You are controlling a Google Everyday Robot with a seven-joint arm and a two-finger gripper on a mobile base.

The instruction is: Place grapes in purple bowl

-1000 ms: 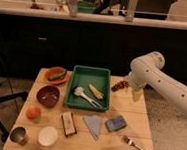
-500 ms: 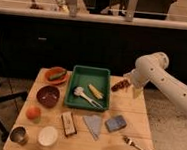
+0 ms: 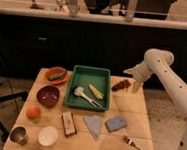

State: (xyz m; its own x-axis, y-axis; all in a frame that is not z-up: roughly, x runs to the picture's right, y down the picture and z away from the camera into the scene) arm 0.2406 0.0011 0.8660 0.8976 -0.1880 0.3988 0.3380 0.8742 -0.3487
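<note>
The grapes (image 3: 121,85), a small dark reddish cluster, lie on the wooden table (image 3: 128,111) at its far right corner, just right of the green tray. My gripper (image 3: 135,86) hangs from the white arm (image 3: 160,71) and points down right beside the grapes, on their right. The purple bowl (image 3: 48,96) stands on the left side of the table, left of the tray, and nothing shows inside it.
A green tray (image 3: 91,71) with utensils and a yellow item sits mid-table. An orange plate (image 3: 56,74) holds a green vegetable. An orange fruit (image 3: 32,113), metal cup (image 3: 18,135), white bowl (image 3: 47,135), brown bar (image 3: 69,123), grey cloth (image 3: 94,125), blue sponge (image 3: 115,123) and fork (image 3: 138,147) lie near the front.
The arm has shifted slightly right at the wrist and its elbow has risen, bringing the gripper closer to the grapes. The grapes and other objects have not moved.
</note>
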